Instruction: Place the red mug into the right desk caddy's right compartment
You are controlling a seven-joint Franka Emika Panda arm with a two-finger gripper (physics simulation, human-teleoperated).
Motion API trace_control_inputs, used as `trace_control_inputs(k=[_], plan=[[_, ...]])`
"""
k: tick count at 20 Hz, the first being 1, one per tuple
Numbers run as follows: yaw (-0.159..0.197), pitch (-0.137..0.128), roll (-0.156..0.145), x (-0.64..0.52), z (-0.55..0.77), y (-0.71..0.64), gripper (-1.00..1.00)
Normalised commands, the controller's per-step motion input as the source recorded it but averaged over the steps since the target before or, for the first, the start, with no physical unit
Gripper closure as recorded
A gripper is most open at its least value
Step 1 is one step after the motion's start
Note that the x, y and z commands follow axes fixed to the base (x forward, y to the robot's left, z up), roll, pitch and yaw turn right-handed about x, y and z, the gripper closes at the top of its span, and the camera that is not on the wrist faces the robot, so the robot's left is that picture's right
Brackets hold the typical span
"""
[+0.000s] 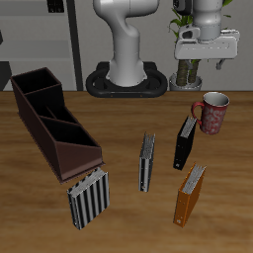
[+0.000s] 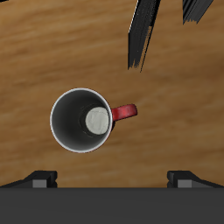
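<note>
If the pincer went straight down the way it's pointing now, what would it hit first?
Probably the red mug: the wrist view looks straight down into its open mouth, so the rim likely comes first. The height of the pincer above it is unclear.

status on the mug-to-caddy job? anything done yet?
Done: nothing placed; the red mug stands upright on the table, far from the right desk caddy. In hand: the gripper hangs open above the mug, not touching it. Left: descend, grasp, carry, set it in the right compartment.
</note>
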Motion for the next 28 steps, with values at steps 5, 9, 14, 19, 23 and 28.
trace_control_inputs(k=[5, 9, 14, 19, 23, 28], plan=[[-0.014, 0.015, -0.039, 0.24, -0.05, 0.37, -1.0], [-0.005, 0.031, -0.026, 0.32, -0.07, 0.38, -1.0], [-0.003, -0.005, -0.017, 0.12, 0.01, 0.15, -1.0], [-0.002, 0.021, -0.016, 0.14, -0.14, 0.19, -1.0], [0.023, 0.034, 0.015, 0.12, -0.24, 0.2, -1.0], [0.011, 0.03, -0.014, 0.14, -0.21, 0.1, -1.0]])
